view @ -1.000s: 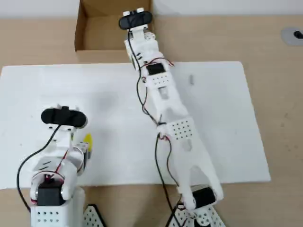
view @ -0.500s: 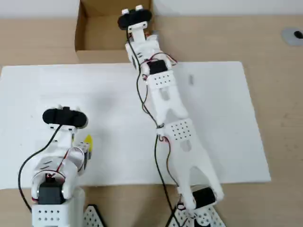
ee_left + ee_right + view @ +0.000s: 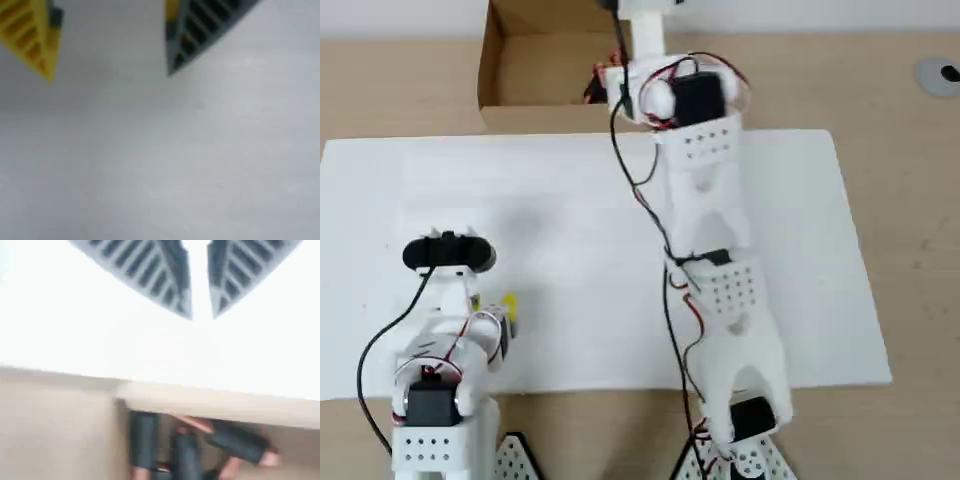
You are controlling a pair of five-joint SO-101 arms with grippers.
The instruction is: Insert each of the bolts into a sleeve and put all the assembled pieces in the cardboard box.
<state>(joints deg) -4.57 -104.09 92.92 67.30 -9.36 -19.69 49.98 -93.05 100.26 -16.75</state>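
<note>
The cardboard box (image 3: 495, 70) stands at the far edge of the table, beyond the white mat (image 3: 570, 240). In the right wrist view several dark sleeves with bolts in them (image 3: 185, 450) lie inside the box (image 3: 210, 407). My right gripper (image 3: 202, 315) hangs above them, its grey fingers a narrow gap apart and holding nothing. The right arm (image 3: 705, 200) stretches across the mat to the box. My left gripper (image 3: 107, 75) hovers low over the bare mat near the front left, open wide and empty. Its yellow finger (image 3: 508, 303) shows from above.
A grey disc (image 3: 938, 75) lies on the wooden table at the far right. The mat stretches wide between the two arms and to the right of the right arm.
The right arm has lifted its wrist higher over the box's right side. The left arm has drawn back slightly toward its base.
</note>
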